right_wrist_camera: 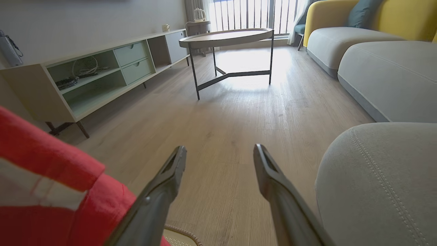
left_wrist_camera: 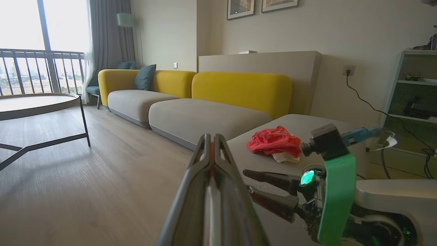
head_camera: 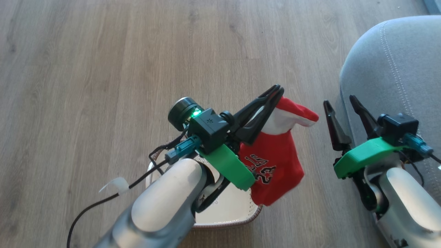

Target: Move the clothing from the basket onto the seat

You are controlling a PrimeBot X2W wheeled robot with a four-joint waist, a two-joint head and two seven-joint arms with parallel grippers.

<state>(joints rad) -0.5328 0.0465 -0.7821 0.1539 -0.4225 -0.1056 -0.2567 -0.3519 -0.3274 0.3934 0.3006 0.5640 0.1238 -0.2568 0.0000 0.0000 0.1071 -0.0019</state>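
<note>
Fingers of my left gripper [head_camera: 275, 92] are clamped on the red jersey [head_camera: 275, 162], dangling it at centre frame over the basket [head_camera: 234, 224], ready to carry. At lower right, my right gripper [head_camera: 339, 100] hovers, fingers apart, beside the seat [head_camera: 396, 62], where another red garment [left_wrist_camera: 273, 141] lies.

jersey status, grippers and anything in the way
Left gripper shut on red jersey, hanging over basket. Right gripper open, sits between jersey and seat.

A: Item 1, left pincer [head_camera: 276, 90]?
B: Fingers [head_camera: 256, 110] recorded pressed together, clothing [head_camera: 275, 155] pinched between; forearm [head_camera: 165, 196] angled up and rightward.
A: Item 2, right pincer [head_camera: 339, 100]?
B: Fingers [head_camera: 336, 127] listed spread apart, pointed upward.
</note>
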